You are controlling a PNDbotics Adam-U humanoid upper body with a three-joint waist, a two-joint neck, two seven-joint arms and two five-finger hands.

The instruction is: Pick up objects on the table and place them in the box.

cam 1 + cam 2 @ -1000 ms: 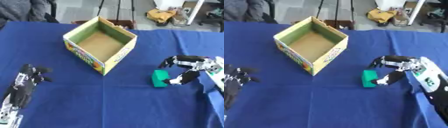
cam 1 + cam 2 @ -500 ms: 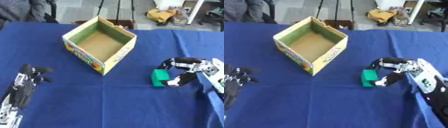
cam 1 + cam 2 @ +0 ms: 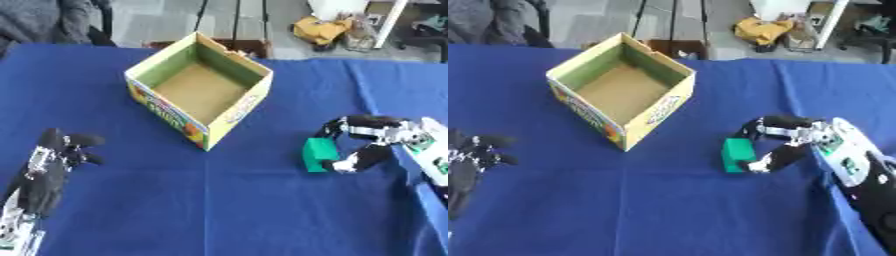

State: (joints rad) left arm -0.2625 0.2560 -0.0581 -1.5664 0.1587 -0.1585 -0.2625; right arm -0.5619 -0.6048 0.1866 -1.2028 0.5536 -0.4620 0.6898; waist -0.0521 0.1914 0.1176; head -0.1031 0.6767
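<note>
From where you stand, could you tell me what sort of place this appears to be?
Probably a lab or workshop set up for robot trials: a table under a blue cloth holds only an open cardboard box and a green block, with tripod legs on bare floor behind.

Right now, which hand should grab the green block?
Right. The right hand already curls around the green block, fingers above and thumb below its right side. The left hand hangs idle over the table's lower left, nearer than the open box.
</note>
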